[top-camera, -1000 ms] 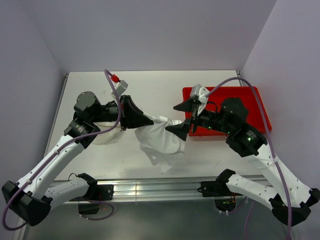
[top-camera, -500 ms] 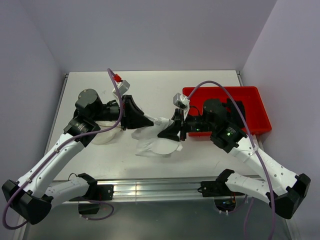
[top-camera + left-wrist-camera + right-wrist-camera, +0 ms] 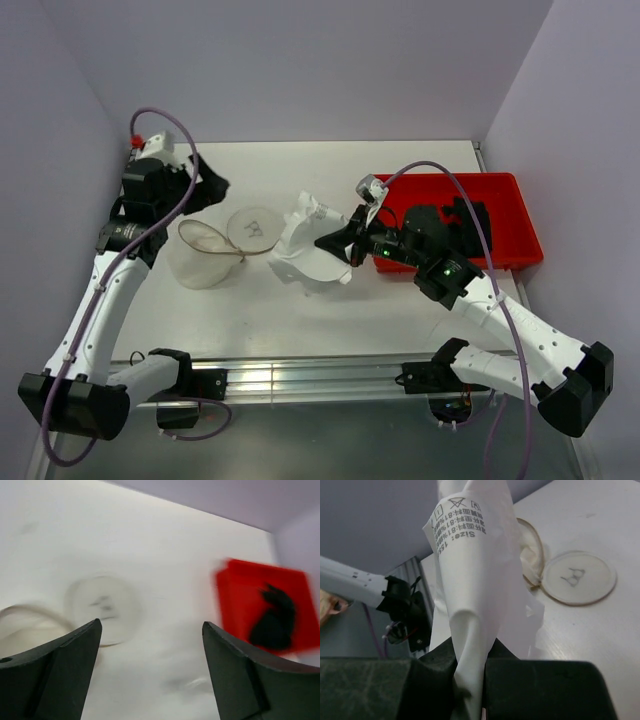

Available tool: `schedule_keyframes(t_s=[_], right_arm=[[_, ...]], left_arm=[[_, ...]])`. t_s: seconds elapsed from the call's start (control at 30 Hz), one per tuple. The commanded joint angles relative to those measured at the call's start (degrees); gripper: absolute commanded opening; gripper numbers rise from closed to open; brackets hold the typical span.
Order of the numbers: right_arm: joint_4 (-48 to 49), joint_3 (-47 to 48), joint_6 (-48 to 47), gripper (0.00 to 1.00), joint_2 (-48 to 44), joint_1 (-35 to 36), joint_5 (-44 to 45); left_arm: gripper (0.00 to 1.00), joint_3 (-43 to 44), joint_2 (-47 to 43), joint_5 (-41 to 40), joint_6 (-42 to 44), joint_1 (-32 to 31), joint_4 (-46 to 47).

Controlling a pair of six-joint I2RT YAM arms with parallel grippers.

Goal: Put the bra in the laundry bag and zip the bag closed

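The white bra hangs bunched above the table's middle, and its size label shows in the right wrist view. My right gripper is shut on its right edge, the fabric pinched between the jaws. The laundry bag, a white mesh cylinder, stands open to the bra's left. Its round lid lies flat beside it, black mark up. My left gripper is open and empty at the far left, behind the bag. Its view shows the lid below its fingers.
A red bin with a dark garment in it sits at the right, behind my right arm. The same bin shows in the left wrist view. Walls close the table at the back and both sides.
My left gripper let go of the bra, opened and swung back to the far left, uncovering the bag and lid. My right gripper closed on the bra and now holds it alone.
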Motion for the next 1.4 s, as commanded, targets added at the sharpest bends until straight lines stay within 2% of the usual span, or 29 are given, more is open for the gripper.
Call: schedule_keyframes(t_s=[0.0, 0.07, 0.23, 0.33, 0.4, 0.5, 0.53, 0.57, 0.6, 0.7, 0.87, 0.93, 1.03, 1.23, 1.37], right_arm=[[4.58, -0.59, 0.93, 0.0, -0.99, -0.2, 9.62], [5.1, -0.59, 0.75, 0.0, -1.08, -0.28, 11.73], [6.86, 0.02, 0.58, 0.0, 0.24, -0.28, 14.11], [7.3, 0.29, 0.49, 0.0, 0.41, -0.46, 14.46], [7.39, 0.38, 0.31, 0.0, 0.24, -0.63, 14.46], [8.18, 0.47, 0.84, 0.0, 1.03, -0.9, 14.29], [8.53, 0.64, 1.1, 0.0, 1.38, -0.9, 13.85], [8.97, 0.73, 1.63, 0.0, 1.64, -0.9, 13.76], [9.58, 1.16, 2.07, 0.0, 2.34, -0.9, 13.76], [10.2, 2.4, 2.77, 0.0, 3.14, -0.9, 14.37], [9.5, 4.42, 2.68, 0.0, 2.61, -1.07, 16.56], [8.62, 5.3, 2.51, 0.0, 1.47, -0.99, 17.18], [7.4, 6.35, 1.9, 0.0, -0.46, -0.99, 19.21], [7.82, 8.73, -0.65, 0.0, -0.65, -0.99, 16.49], [13.35, 10.13, -1.01, 0.0, 5.93, -1.42, 10.0]], left_arm=[[0.86, -4.61, 0.84, -17.95, 0.25, 6.67, -9.49], [0.81, -6.3, 1.28, -18.67, 0.95, 9.83, -10.81], [0.8, -7.19, 6.72, -22.0, 2.88, 10.64, -12.65], [0.73, -7.45, 10.51, -21.74, 3.76, 10.64, -12.84], [0.65, -8.06, 12.0, -23.58, 4.29, 10.64, -12.49], [0.48, -9.21, 13.23, -22.54, 4.56, 10.64, -10.91], [0.37, -9.29, 13.5, -21.49, 4.56, 10.55, -10.03], [0.1, -9.3, 13.68, -20.17, 4.38, 10.29, -9.5], [0.01, -9.21, 13.77, -17.98, 4.29, 9.94, -8.97], [0.0, -8.42, 12.37, -15.16, 3.85, 5.47, -6.43], [0.0, -6.83, 8.15, -1.29, 1.49, -3.84, 1.9], [0.0, -8.15, 4.81, 4.68, 0.52, -5.18, 5.34], [0.0, -12.27, 0.15, 8.13, -1.24, -5.62, 9.83], [0.0, -26.33, -6.44, 4.82, -7.55, -5.62, 17.04], [0.0, -33.36, -9.17, 0.86, -10.21, -5.62, 19.24]])
